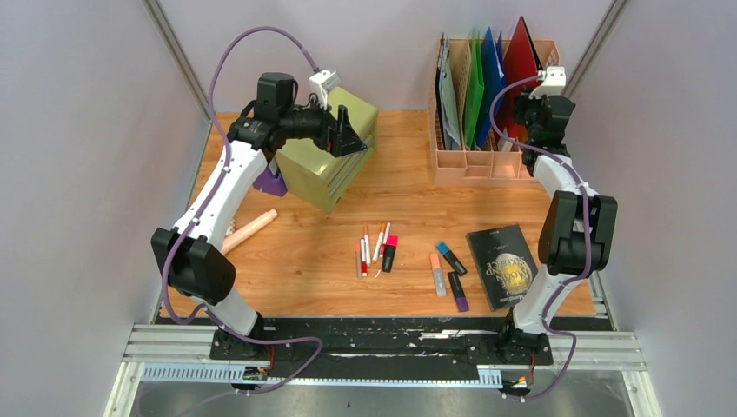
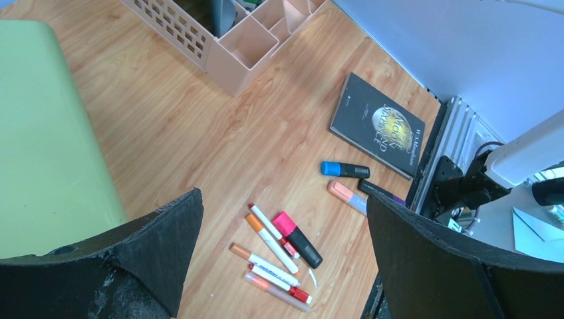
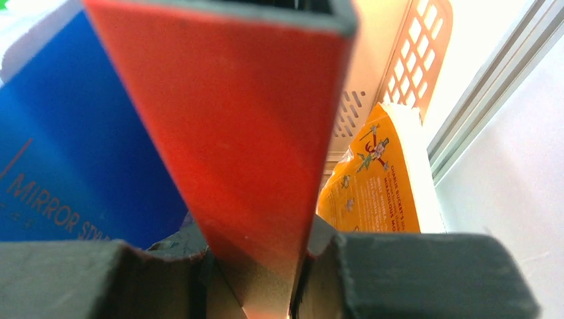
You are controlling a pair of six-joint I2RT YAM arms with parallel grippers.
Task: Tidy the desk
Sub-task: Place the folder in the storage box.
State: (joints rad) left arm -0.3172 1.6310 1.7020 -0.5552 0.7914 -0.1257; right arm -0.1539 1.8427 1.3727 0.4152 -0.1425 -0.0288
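Right end effector [image 3: 261, 272] clamps red folder [image 3: 226, 133] standing in file rack [image 1: 479, 167]; lower straight, release only once seated. Left end effector [image 2: 282, 199] gapes wide, empty, above bench [image 1: 295, 265] spanning under both arms, markers [image 1: 374, 248] loose.

This is a robotics lab test cell dressed up as an office desk. Plain pale-lilac panels [image 1: 78, 174] close in three sides, framed by bare aluminium posts [image 1: 178, 52]. Two white-and-black robot arms [image 1: 217, 187] are bolted to a black and silver rail [image 1: 391, 347] at the near edge of the desk [image 1: 304, 261], with purple cables [image 1: 211, 87] looping off them. The office part is props: a peach file rack [image 1: 482, 165] of folders (a red folder [image 1: 521, 69] at its right end), an olive drawer chest [image 1: 326, 169], loose markers [image 1: 388, 254] and a dark book [image 1: 504, 265].
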